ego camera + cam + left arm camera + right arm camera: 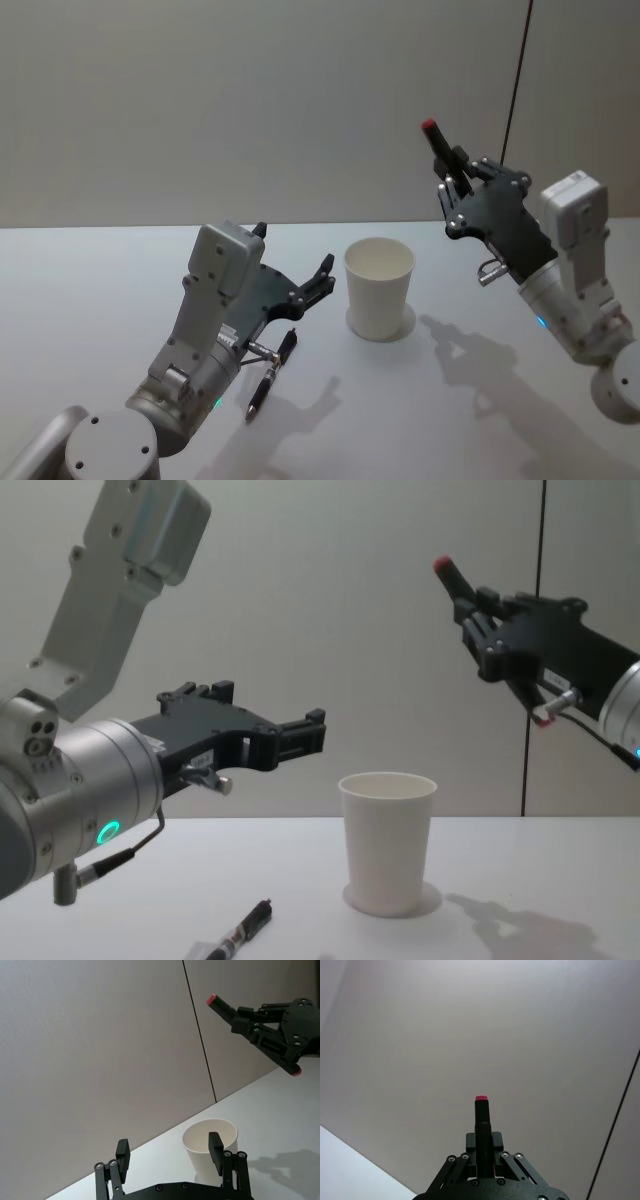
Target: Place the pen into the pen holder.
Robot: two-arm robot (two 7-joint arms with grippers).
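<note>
A black pen [437, 148] with a red end is clamped in my right gripper [452, 170], which is shut on it and raised high, to the right of the pen holder and well above it. The pen [455, 580] tilts up and leftward. The pen holder [379, 285] is a white tapered cup standing upright on the table, seen also as the cup [388, 840] in the chest view. My left gripper [292, 250] hovers open to the left of the cup, holding nothing. In the right wrist view the pen [481, 1120] sticks out between the fingers.
A second dark pen [272, 375] lies on the white table [80, 290] beneath my left arm, left of the cup. A plain wall with a thin dark vertical seam [543, 630] stands behind. Bare tabletop spreads to the cup's right and front.
</note>
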